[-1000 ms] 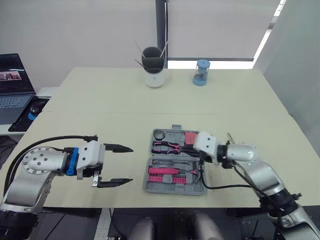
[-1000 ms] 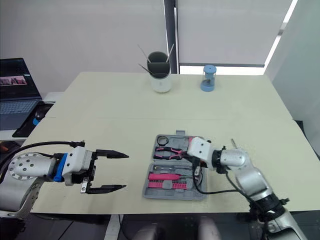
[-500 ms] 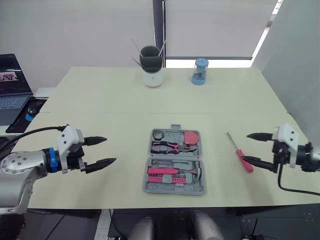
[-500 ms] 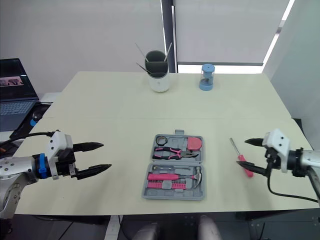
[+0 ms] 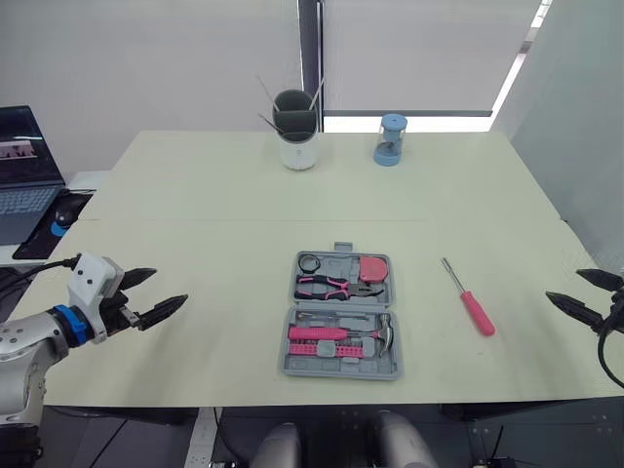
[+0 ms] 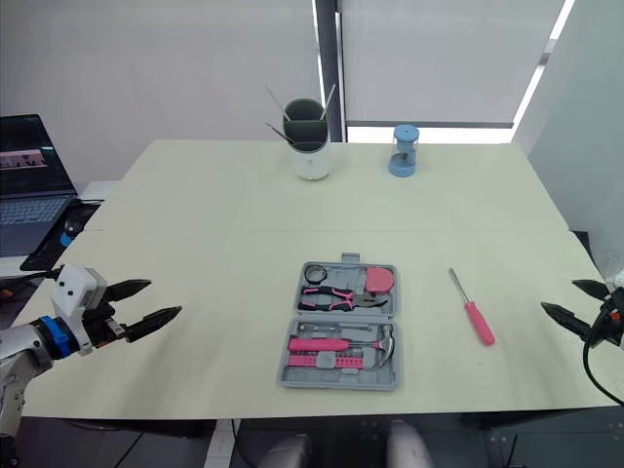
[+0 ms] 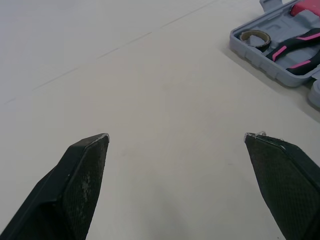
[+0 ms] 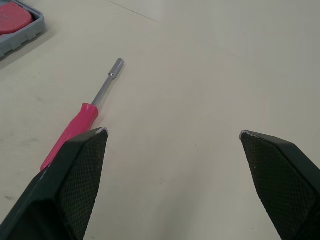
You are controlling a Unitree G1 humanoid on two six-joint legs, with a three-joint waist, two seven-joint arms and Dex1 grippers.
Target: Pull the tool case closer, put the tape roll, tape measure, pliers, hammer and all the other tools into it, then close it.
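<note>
The grey tool case (image 5: 341,317) lies open at the table's front middle. In it are a tape roll (image 5: 309,262), pink-handled pliers (image 5: 331,286), a pink tape measure (image 5: 373,267), a small hammer (image 5: 378,333) and pink tools. A pink-handled screwdriver (image 5: 469,298) lies on the table to the right of the case. My left gripper (image 5: 171,286) is open at the far left, well away from the case (image 7: 280,45). At the table's right edge my right gripper (image 5: 563,284) is open and empty, with the screwdriver (image 8: 80,125) just ahead of its fingers.
A white cup (image 5: 298,132) holding thin sticks and a blue hourglass stand at the table's far edge. A laptop (image 5: 24,171) and a mouse (image 5: 68,210) sit on a side desk to the left.
My right gripper left the case, swung out to the right table edge and opened. The screwdriver now lies on the table. My left gripper drew back to the left.
</note>
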